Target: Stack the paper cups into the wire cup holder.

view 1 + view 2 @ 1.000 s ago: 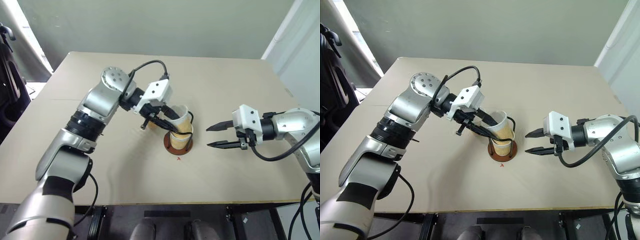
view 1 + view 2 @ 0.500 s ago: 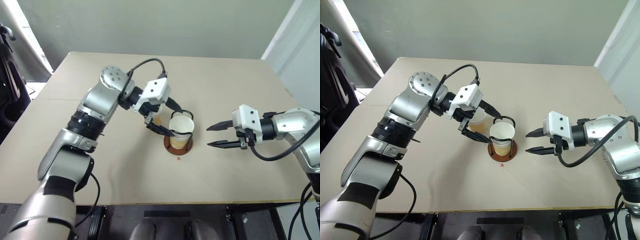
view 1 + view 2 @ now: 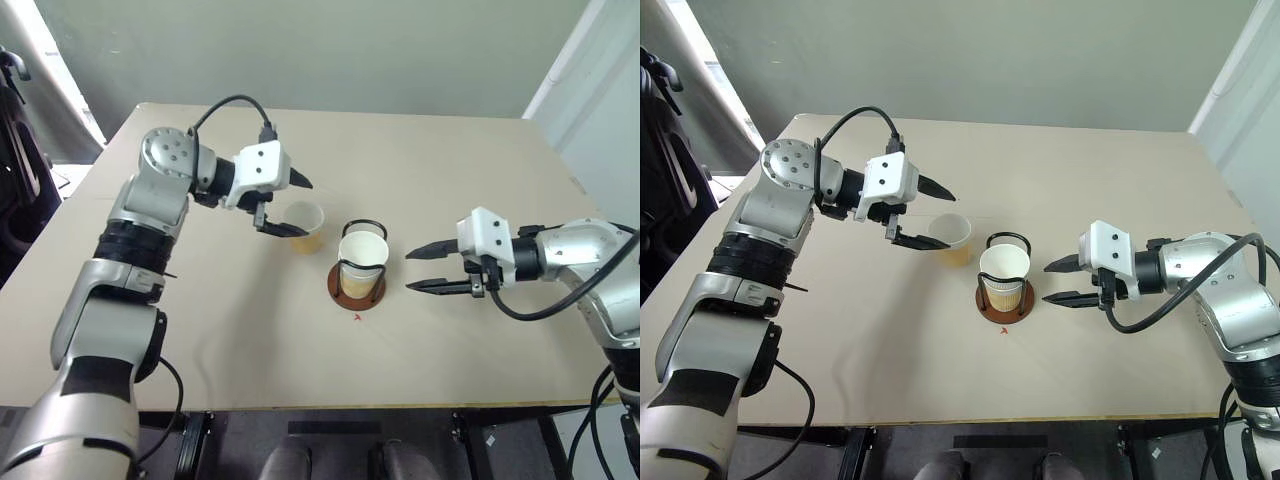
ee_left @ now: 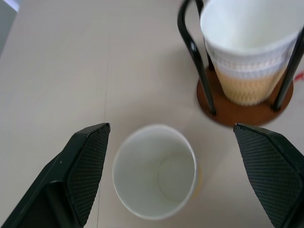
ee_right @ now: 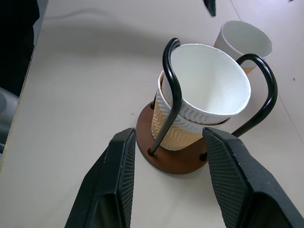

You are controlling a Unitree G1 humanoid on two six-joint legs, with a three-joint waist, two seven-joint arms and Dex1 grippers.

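The wire cup holder (image 3: 338, 292) stands mid-table on its reddish-brown disc, black loops rising around two nested paper cups (image 3: 362, 250) seated upright in it. One more paper cup (image 3: 305, 225) stands upright on the table just left of and behind the holder. My left gripper (image 3: 302, 208) hangs open over this loose cup, and the left wrist view shows the cup (image 4: 154, 171) between the wide-spread fingers (image 4: 80, 175), untouched. My right gripper (image 3: 411, 270) is open and empty, level with the holder on its right and pointing at it; the right wrist view shows the holder (image 5: 171, 159) just beyond its fingers (image 5: 118, 185).
The beige table (image 3: 450, 170) has bare room all round the holder. A small red mark (image 3: 357, 317) lies just in front of the base. A dark chair-like object (image 3: 15, 150) stands off the table's left edge.
The left gripper let go of the tilted cup, which now sits upright in the holder. It opened wide and swung left and back to the loose cup. The right gripper shifted slightly left, toward the holder.
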